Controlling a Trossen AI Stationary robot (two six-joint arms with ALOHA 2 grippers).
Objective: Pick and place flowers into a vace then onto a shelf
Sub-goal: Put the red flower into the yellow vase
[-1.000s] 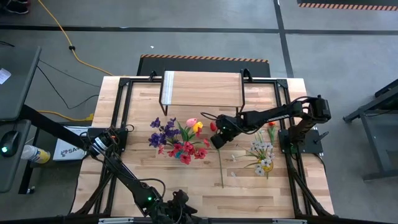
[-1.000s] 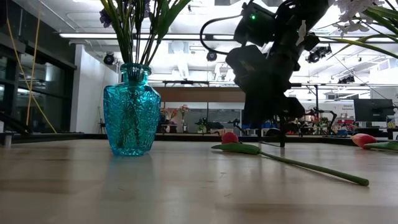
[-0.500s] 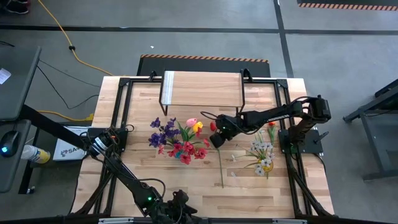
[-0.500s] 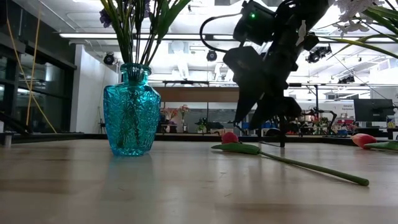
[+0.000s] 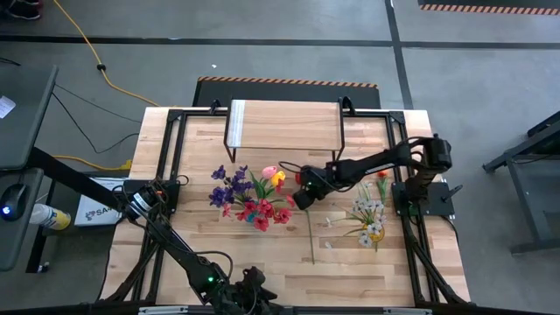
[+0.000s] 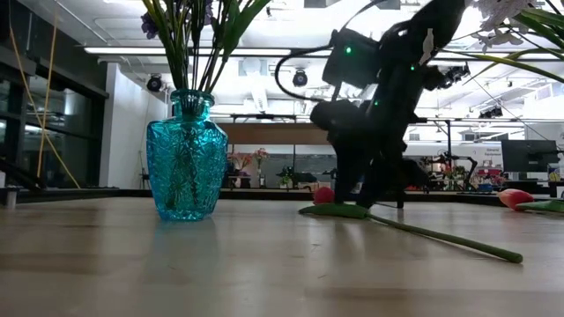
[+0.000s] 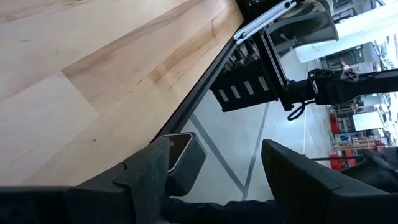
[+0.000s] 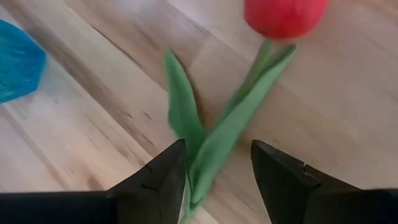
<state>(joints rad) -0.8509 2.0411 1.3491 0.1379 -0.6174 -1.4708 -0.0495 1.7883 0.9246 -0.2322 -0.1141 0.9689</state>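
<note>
A red tulip (image 5: 311,232) lies on the plank table, bloom (image 8: 285,15) toward the far side, its stem and leaves (image 6: 339,210) flat on the wood. My right gripper (image 8: 217,149) is open, low over the tulip and pointing steeply down, one finger on each side of the leaves just below the bloom; whether they touch, I cannot tell. The blue glass vase (image 6: 185,158) stands to its left with several flowers (image 5: 249,197) in it. The shelf (image 5: 284,124) stands at the far edge. My left gripper (image 7: 214,143) waits open at the near edge (image 5: 255,282).
White-bloomed flowers (image 5: 369,219) stand and an orange-red one (image 5: 382,175) lies on the table right of the tulip. Black frame rails (image 5: 175,157) run along the table's left and right sides. Bare wood lies between the vase and the near edge.
My right gripper has opened and then come down toward the red tulip, ending with its fingers on either side of the leaves. The tulip has stayed where it was.
</note>
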